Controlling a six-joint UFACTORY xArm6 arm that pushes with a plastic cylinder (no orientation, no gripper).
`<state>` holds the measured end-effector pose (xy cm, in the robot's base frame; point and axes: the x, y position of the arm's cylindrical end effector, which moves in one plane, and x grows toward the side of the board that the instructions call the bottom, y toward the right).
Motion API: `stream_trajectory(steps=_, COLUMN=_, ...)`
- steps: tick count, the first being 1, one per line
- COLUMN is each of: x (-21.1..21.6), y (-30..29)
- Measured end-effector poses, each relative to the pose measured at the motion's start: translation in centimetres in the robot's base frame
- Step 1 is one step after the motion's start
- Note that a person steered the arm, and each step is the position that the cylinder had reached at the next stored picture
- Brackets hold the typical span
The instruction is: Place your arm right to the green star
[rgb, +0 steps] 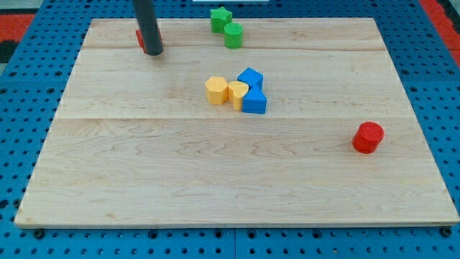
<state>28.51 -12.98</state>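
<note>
The green star (220,18) lies at the view's top edge of the wooden board (144,180), just left of centre. A green cylinder (233,34) touches its lower right side. My tip (152,51) is at the view's top left, well to the left of the green star. It stands right in front of a red block (141,39), which it mostly hides, so its shape is unclear.
In the board's middle sits a tight cluster: a yellow hexagon (215,90), a yellow heart-like block (237,93), a blue block (250,77) and a blue triangle (254,101). A red cylinder (368,137) stands alone at the view's right.
</note>
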Motion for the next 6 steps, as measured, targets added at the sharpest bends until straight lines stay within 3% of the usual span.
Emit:
stream_trajectory(steps=1, x=-2.5, y=-1.3)
stream_trajectory(steps=2, x=-1.4, y=-0.2)
stream_trajectory(steps=3, x=0.4, y=8.0)
stream_trajectory(steps=4, x=-1.4, y=16.9)
stream_trajectory(steps=5, x=-6.1, y=23.8)
stream_trajectory(steps=6, x=-9.4, y=23.3)
